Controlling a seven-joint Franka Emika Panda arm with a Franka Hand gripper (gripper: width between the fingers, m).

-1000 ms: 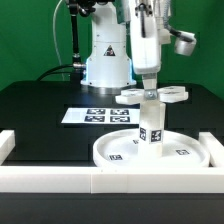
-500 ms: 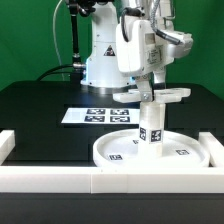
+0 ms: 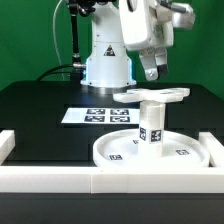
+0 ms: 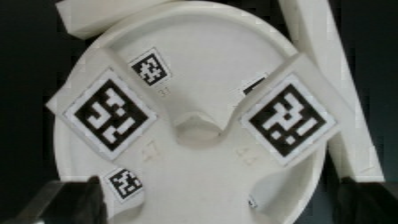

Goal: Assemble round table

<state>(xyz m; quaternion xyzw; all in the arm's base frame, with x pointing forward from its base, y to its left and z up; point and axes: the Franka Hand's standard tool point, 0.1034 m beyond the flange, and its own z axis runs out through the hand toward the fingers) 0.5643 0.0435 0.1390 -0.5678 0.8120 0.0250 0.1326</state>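
Jaws hang open, empty, above the cross-shaped piece [image 3: 150,97] resting on the post [image 3: 150,126] (upright on the disc [image 3: 196,157]). Best to regrip squarely and twist without tilting the post.

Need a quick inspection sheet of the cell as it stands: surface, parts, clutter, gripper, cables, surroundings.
Surface: black table, with a white border rail along the front edge.
Job's things: round disc lies flat on the table; post stands upright at its centre; cross piece sits on top of the post.
Clutter: nothing seen; the marker board lies behind the disc.
Grippers: gripper open, above the cross piece, holding nothing.
Cables: a dark rod, a dark cable and a thin white cable beside the arm's base, away from the parts.
Surroundings: green backdrop.
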